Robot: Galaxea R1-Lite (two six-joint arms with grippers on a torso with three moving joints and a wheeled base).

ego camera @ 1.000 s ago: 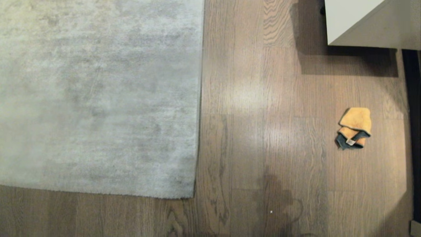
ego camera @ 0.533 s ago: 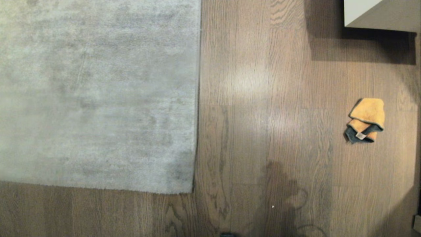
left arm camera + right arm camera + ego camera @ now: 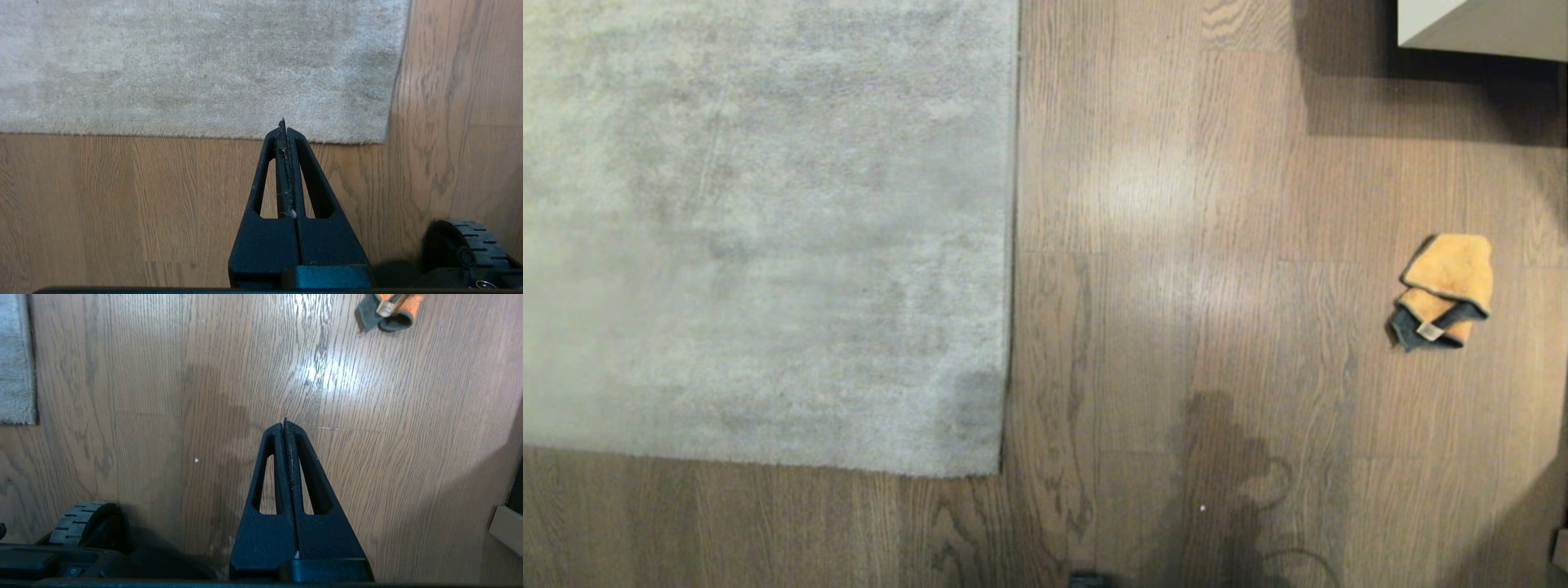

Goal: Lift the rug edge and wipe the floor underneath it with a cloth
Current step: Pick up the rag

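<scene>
**Rug flat, cloth waiting on bare planks**

Neither arm shows from the head. The pale grey short-pile rug edge (image 3: pixel 1011 245) lies flat on the brown wood-grain floor (image 3: pixel 1176 327). The folded orange-yellow cloth (image 3: pixel 1445 290) sits well apart, open planks between. Left gripper (image 3: pixel 282 124) and right gripper (image 3: pixel 284 424) hang with jaws together, empty. The whole view has shifted since earlier.

The floor (image 3: pixel 1176 245) carries the flat rug (image 3: pixel 768 229) and, well apart, the cloth (image 3: pixel 1445 290).
</scene>
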